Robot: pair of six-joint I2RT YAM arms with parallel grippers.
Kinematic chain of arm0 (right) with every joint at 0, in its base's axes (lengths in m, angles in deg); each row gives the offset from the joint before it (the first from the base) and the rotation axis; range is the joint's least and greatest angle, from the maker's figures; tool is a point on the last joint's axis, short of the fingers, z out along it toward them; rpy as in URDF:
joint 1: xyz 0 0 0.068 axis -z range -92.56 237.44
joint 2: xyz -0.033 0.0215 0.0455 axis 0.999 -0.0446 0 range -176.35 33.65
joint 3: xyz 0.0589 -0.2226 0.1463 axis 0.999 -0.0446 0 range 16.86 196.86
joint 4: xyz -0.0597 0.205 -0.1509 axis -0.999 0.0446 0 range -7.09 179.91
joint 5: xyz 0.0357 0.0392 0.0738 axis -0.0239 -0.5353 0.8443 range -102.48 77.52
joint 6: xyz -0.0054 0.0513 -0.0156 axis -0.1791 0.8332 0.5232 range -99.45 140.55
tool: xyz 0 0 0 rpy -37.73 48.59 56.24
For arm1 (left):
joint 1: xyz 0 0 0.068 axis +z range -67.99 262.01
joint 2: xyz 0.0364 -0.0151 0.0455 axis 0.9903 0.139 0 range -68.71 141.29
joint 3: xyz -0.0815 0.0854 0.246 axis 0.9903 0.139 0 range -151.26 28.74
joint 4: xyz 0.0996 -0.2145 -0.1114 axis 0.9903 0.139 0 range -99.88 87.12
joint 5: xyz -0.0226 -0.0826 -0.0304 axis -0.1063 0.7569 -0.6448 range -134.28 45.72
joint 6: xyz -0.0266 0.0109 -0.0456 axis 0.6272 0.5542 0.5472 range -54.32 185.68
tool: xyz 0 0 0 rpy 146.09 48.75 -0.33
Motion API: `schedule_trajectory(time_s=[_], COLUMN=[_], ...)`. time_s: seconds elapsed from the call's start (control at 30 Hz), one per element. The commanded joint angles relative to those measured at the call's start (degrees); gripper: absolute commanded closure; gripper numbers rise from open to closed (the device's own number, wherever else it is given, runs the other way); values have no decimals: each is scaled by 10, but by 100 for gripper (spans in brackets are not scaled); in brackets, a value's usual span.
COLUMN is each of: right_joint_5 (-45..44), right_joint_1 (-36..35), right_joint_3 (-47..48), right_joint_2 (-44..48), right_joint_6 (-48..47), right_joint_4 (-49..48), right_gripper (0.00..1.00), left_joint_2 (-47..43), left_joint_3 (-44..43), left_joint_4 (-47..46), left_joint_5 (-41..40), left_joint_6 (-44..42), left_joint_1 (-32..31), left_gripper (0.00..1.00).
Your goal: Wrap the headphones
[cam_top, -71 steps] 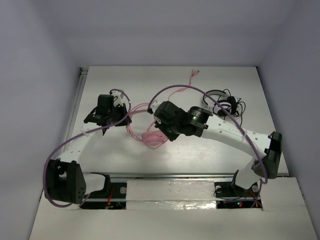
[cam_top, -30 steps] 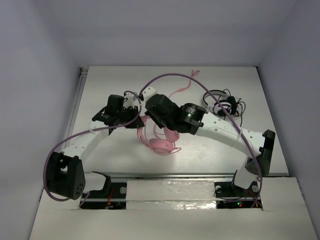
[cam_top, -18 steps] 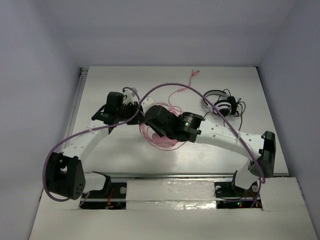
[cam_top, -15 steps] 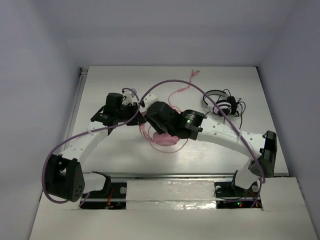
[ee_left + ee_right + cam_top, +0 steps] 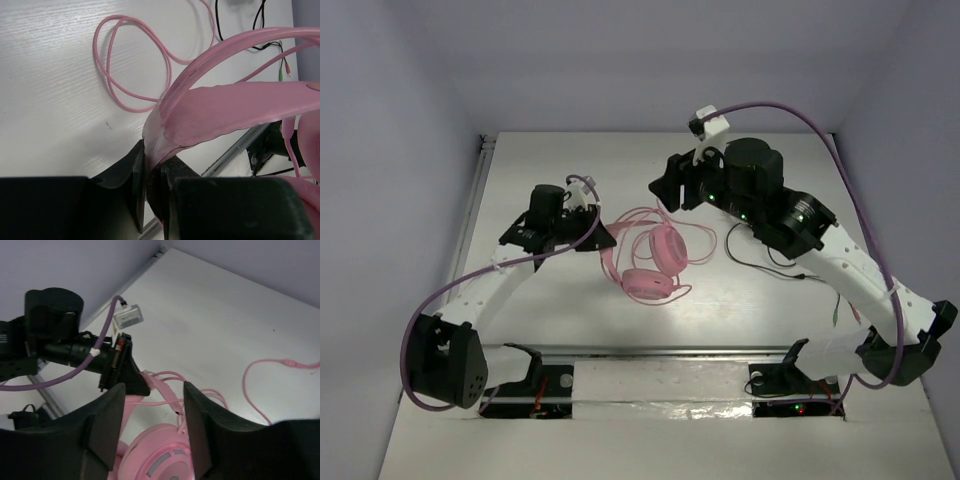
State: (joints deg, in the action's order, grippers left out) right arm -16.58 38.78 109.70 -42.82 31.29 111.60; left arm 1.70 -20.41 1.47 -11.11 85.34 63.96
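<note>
since the earlier frames the right claw (image 5: 670,186) had let go and lifted away from the headphones (image 5: 655,268) toward the far edge of the counter (image 5: 550,310). its fingers stood apart with nothing between them. the left claw (image 5: 597,236) stayed clamped on the pink headband (image 5: 225,107), holding it raised off the counter. the two ear cups lay near the middle of the counter, a little toward the near edge.

this looked like a pause between turns of the wrap. some of the pink cable (image 5: 117,65) lay in loose loops around the band and cups, and a free length trailed toward the far edge, so the winding seemed only partly done. the next move probably called for the right claw to come back down, pinch the slack length close to the cups, and carry it round the band while the left claw kept the frame steady.

open room lay on the far half of the counter and toward the left edge behind the left arm. a thin black cable (image 5: 770,268) lay toward the right edge under the right arm, close enough to the pink slack that a low reach could snag it. walls closed in three sides of the counter, so wide swings had limits there.
</note>
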Motion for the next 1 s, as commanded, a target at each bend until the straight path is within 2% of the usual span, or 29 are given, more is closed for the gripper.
schedule_trajectory(time_s=[0.0, 0.03, 0.1, 0.13, 0.23, 0.27, 0.3, 0.33, 0.4, 0.47, 0.53, 0.63, 0.67, 0.77, 0.97], right_joint_5=[45, 44, 66, 118, 177, 216, 224, 226, 213, 203, 223, 261, 275, 315, 299], right_joint_1=[12, 21, 59, 113, 174, 197, 203, 203, 211, 218, 232, 237, 237, 237, 237], right_joint_3=[-12, -26, -65, -112, -207, -279, -308, -333, -413, -450, -470, -504, -515, -527, -500], right_joint_2=[13, 13, 52, 66, 119, 132, 141, 151, 162, 160, 136, 86, 64, 3, -91], right_joint_6=[13, 16, 38, 52, 96, 106, 136, 146, 175, 183, 178, 185, 189, 192, 169], right_joint_4=[-37, -46, -90, -109, -233, -274, -347, -374, -464, -506, -538, -612, -636, -703, -726], right_gripper=[45, 50, 74, 100, 100, 100, 100, 100, 96, 74, 59, 50, 42, 36, 31], left_joint_2=[-13, -13, -14, -13, -12, -10, -10, -8, -7, -4, 1, 17, 21, 20, 23], left_joint_3=[-53, -58, -72, -88, -122, -130, -138, -154, -171, -197, -220, -248, -252, -263, -288], left_joint_4=[-24, -22, -12, -8, 0, 2, 6, 9, 12, 16, 20, 27, 26, 17, 5], left_joint_5=[44, 44, 41, 43, 42, 37, 30, 26, 23, 23, 21, 15, 20, 31, 61], left_joint_6=[23, 23, 18, 17, 17, 18, 19, 20, 23, 29, 35, 49, 54, 64, 86], left_joint_1=[-2, -2, -2, -2, -2, -2, -2, -2, 3, 3, 3, 3, 3, 3, 3], left_gripper=[100, 100, 100, 100, 100, 100, 100, 100, 100, 100, 100, 100, 100, 100, 100])
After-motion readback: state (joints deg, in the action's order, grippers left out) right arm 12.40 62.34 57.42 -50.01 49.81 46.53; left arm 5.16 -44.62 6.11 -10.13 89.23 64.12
